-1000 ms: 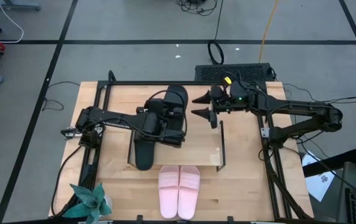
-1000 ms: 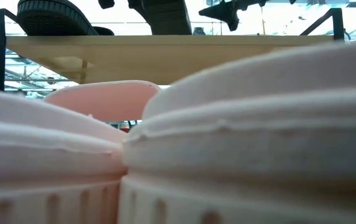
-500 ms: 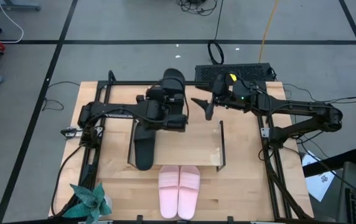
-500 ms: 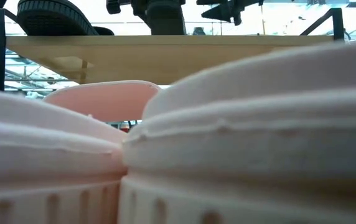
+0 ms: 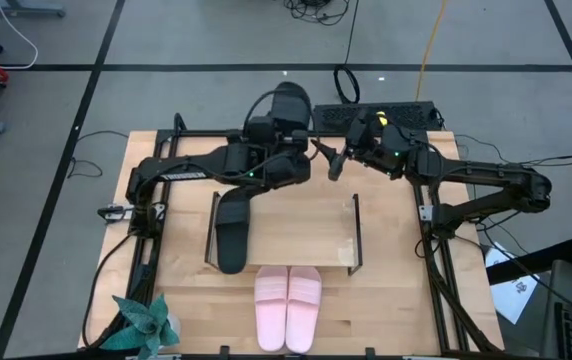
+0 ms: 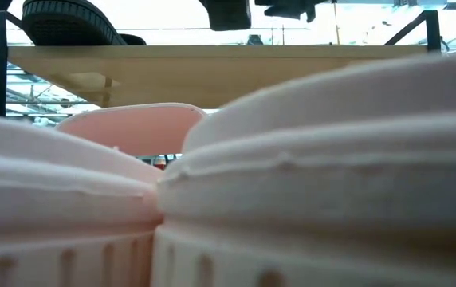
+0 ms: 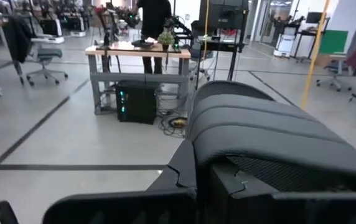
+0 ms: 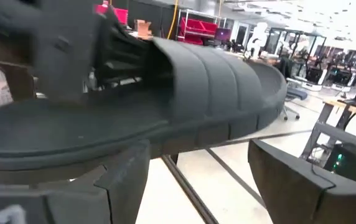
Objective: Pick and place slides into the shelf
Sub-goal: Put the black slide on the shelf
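Pink slides (image 5: 288, 295) lie paired on the surface (image 5: 181, 290) just before the shelf (image 5: 284, 232). One black slide (image 5: 232, 228) rests on the shelf. Beyond it, left gripper (image 5: 288, 150) clamps raised black slide (image 5: 288, 105); right gripper (image 5: 328, 160) spread apart beside it. No legible markings.

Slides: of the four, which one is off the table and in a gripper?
One black slide, held up by the left gripper at the table's far edge. Its mate lies on the shelf; the pink pair sits on the table in front of it.
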You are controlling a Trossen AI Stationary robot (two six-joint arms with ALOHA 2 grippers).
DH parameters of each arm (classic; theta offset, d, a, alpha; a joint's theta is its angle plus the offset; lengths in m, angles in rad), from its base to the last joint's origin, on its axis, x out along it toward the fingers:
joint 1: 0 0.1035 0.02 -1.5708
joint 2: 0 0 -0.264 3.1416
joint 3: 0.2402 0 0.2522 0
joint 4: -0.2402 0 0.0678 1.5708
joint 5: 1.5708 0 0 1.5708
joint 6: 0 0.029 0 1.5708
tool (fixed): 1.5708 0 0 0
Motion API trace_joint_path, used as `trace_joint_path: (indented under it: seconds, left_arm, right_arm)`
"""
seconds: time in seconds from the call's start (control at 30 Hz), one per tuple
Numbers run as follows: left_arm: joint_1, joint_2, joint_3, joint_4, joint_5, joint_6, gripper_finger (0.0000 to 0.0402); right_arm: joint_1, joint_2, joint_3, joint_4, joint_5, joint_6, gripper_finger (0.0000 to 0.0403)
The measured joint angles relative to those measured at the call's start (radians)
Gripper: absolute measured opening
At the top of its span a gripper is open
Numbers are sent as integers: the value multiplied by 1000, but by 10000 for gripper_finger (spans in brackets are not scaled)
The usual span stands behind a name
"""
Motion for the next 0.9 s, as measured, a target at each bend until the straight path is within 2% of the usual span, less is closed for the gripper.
trace_joint_path:
  seconds: [0.33, 0.67, 0.9]
  left_arm:
    - [30, 0, -1, 74, 1, 59, 0]
    - [27, 0, -2, 300, 5, 298, 0]
    - [21, 5, -2, 363, 6, 357, 0]
  right_arm:
    - [0, -82, 1, 5, 2, -15, 263]
    - [0, -80, 1, 37, 0, -14, 263]
    - [0, -80, 1, 98, -1, -15, 263]
